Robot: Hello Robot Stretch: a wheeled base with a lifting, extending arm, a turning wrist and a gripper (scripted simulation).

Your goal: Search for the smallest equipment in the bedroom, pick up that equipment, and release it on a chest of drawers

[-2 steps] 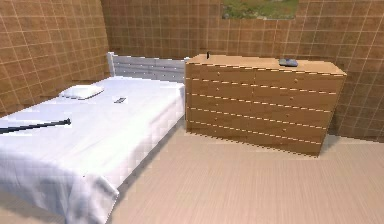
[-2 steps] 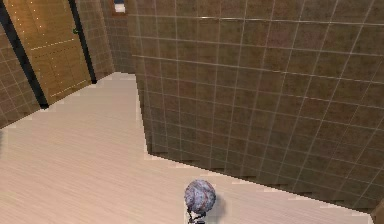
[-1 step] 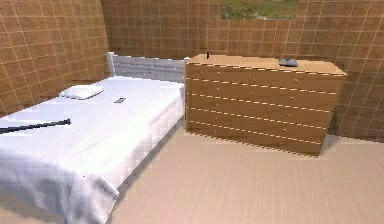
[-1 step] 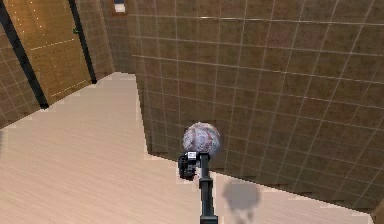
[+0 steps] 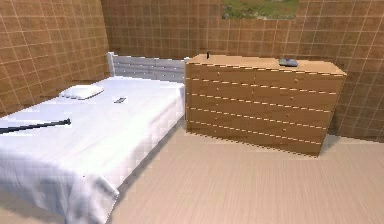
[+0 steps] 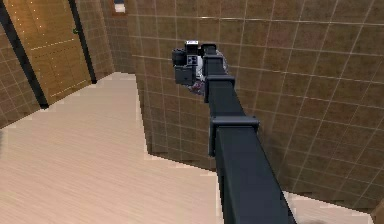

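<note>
A wooden chest of drawers stands against the tiled back wall in the forward view, with a small dark flat object on its top. Left of it is a white bed. A long dark bat-like thing lies at the bed's left edge, and a small dark item lies near the pillow. In the arm side view the dark arm bar rises toward the tiled wall. My gripper is at its far end, below and right of the white squares. I cannot tell whether it holds anything.
Light wooden floor lies in front of the chest and beside the bed. A landscape picture hangs above the chest. In the arm side view a wooden door stands at the left, and a brown tiled wall corner juts out close to the arm.
</note>
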